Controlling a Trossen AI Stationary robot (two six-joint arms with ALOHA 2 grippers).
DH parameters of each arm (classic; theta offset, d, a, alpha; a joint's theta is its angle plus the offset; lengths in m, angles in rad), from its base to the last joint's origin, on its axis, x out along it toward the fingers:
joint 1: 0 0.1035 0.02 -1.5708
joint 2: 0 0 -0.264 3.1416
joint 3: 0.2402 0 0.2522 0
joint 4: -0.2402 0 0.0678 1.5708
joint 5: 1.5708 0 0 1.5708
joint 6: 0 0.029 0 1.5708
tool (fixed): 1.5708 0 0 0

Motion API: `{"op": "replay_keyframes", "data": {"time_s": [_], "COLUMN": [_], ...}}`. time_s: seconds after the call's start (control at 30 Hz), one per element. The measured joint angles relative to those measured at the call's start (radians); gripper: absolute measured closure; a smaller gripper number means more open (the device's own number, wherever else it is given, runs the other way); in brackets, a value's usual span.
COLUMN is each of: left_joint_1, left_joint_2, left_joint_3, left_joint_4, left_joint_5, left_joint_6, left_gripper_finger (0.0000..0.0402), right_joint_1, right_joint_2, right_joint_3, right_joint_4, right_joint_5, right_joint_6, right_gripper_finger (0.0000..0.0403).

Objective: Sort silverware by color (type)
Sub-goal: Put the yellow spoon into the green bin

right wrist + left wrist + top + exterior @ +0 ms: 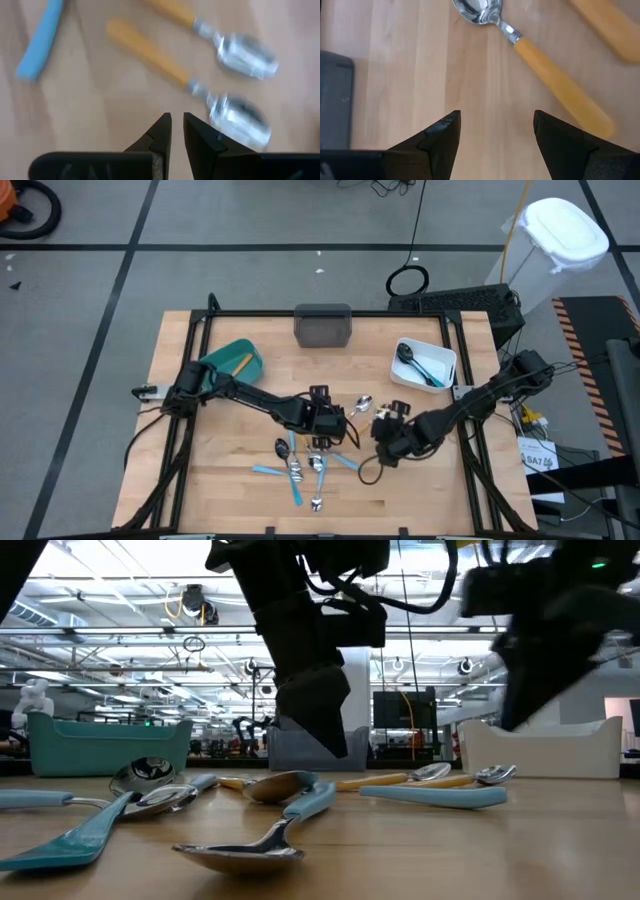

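Note:
The silverware lies loose on the wooden table (200,480). Several blue-handled pieces (300,472) lie near the front edge, and orange-handled spoons (362,404) lie mid-table. My left gripper (322,425) hovers open over the bare wood. An orange-handled spoon (540,70) lies flat just ahead of its fingers (497,117). My right gripper (385,435) is shut, with nothing between its fingers. It hovers beside two orange-handled spoons (200,85) and a blue handle (40,42).
A teal bin (235,360) stands at the back left, a grey bin (322,326) at the back middle. A white bin (425,363) at the back right holds dark spoons. A dark frame borders the table. Bare wood lies at the front left and front right.

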Motion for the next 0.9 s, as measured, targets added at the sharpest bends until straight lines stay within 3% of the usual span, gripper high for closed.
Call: {"op": "replay_keyframes", "data": {"time_s": [0.17, 0.4, 0.63, 0.9], "left_joint_1": [-0.019, 0.004, 0.034, 0.08], "left_joint_2": [0.0, 0.019, 0.091, 0.152], "left_joint_3": [0.0, 0.0, -0.002, 0.001], "left_joint_4": [0.095, 0.26, 0.312, 0.4], "left_joint_5": [0.0, 0.039, 0.09, 0.118], "left_joint_6": [-0.018, -0.013, -0.061, -0.228], "left_gripper_finger": [0.0154, 0.0154, 0.0154, 0.0174], "right_joint_1": [0.089, 0.178, 0.249, 0.269], "right_joint_2": [-0.003, -0.003, -0.003, -0.003], "right_joint_3": [0.0, 0.0, 0.0, 0.0], "right_joint_4": [-0.096, -0.093, -0.079, -0.067], "right_joint_5": [0.0, 0.002, 0.007, 0.118], "right_joint_6": [0.107, 0.16, 0.189, 0.182], "right_gripper_finger": [0.0358, 0.0358, 0.0358, 0.0358]}}
